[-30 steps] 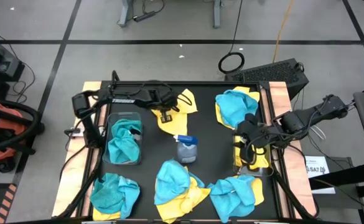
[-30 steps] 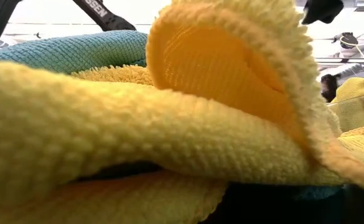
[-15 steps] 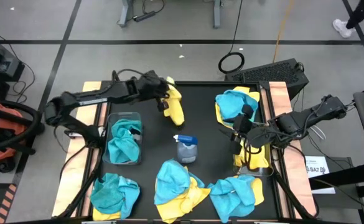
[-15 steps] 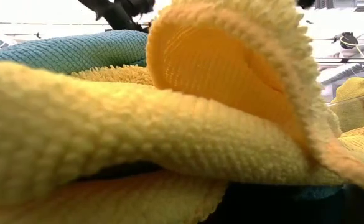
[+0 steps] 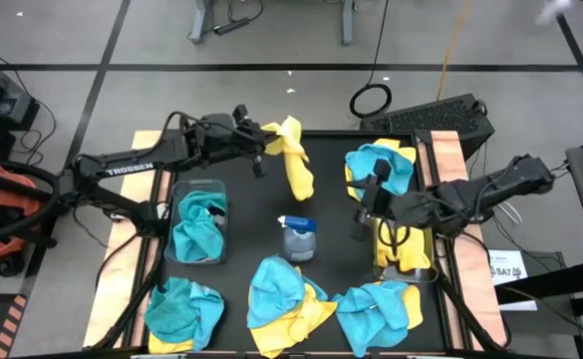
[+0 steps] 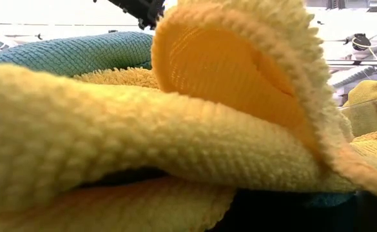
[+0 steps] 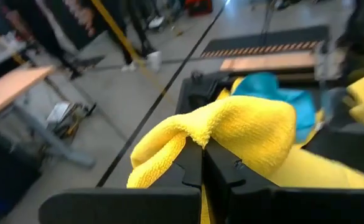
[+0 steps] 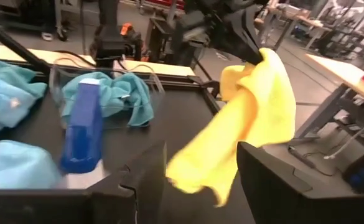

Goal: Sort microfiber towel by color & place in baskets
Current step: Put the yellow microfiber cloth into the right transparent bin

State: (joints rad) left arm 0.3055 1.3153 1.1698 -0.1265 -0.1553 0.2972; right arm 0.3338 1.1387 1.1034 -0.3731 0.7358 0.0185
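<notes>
- High view: the left gripper (image 5: 269, 143) is clamped on a yellow microfiber towel (image 5: 295, 165), which hangs above the black mat (image 5: 326, 189) near the far edge.
- The right gripper (image 5: 368, 204), fingers spread apart, hovers just right of the grey spray bottle (image 5: 298, 237).
- The left clear basket (image 5: 197, 225) holds a teal towel (image 5: 199, 221); the right clear basket (image 5: 403, 254) holds a yellow one.
- More teal and yellow towels lie along the near edge.
</notes>
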